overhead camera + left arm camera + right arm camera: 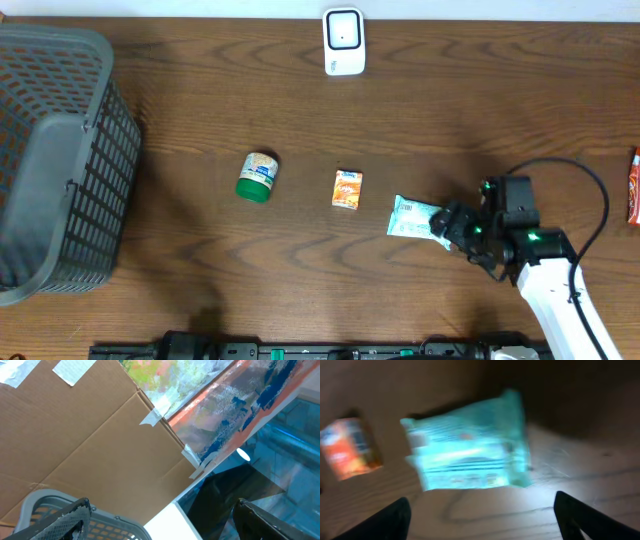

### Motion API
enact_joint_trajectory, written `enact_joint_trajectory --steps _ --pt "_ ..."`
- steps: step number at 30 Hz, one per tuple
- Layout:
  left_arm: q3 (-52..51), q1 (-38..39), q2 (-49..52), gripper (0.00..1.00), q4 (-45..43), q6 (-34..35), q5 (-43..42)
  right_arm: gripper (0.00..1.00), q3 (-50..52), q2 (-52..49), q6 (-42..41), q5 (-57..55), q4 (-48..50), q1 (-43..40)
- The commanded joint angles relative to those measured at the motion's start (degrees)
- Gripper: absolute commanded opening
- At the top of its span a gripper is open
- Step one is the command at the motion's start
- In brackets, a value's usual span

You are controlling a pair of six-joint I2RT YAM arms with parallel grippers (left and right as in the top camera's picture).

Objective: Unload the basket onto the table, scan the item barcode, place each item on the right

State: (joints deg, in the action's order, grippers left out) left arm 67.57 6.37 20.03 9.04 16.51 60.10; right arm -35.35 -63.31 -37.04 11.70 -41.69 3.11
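Hovering just beside teal packet point(414, 217): right tool point(458, 226) spread, nothing gripped. Packet flat on surface point(200, 100), scanner point(343, 41) well apart from it. Pickup and scan pending. Left tool point(160, 515) spread, empty.

The overhead camera looks straight down on the worktop point(200, 110) from well above, taking in its width from the basket point(60, 150) at left to the right arm point(550, 280). The right wrist camera sits low and close, tilted down at the packet point(467, 445) and orange box point(350, 447), both blurred; both also show overhead. The left wrist camera faces up and outward at cardboard point(75, 445), sharing only the basket rim with overhead.
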Motion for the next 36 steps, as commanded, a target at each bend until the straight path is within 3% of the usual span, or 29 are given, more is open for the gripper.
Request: enact_joint_trajectory --steps 1,9,23,36 --pt "0.0 -0.3 0.0 0.91 -0.1 -0.1 -0.1 0.81 4.5 0.3 3.5 5.4 0.2 -5.5" --pt "-0.3 -0.3 0.0 0.91 -0.1 -0.1 -0.1 0.89 8.9 0.3 2.6 5.3 3.7 -7.1" --pt "-0.6 -0.3 0.0 0.91 -0.1 0.2 -0.1 0.84 27.4 0.3 -13.2 5.9 29.1 -7.2" --pt "-0.6 -0.3 0.0 0.91 -0.1 0.2 -0.1 0.82 31.5 0.2 -15.6 3.5 33.6 -7.2"
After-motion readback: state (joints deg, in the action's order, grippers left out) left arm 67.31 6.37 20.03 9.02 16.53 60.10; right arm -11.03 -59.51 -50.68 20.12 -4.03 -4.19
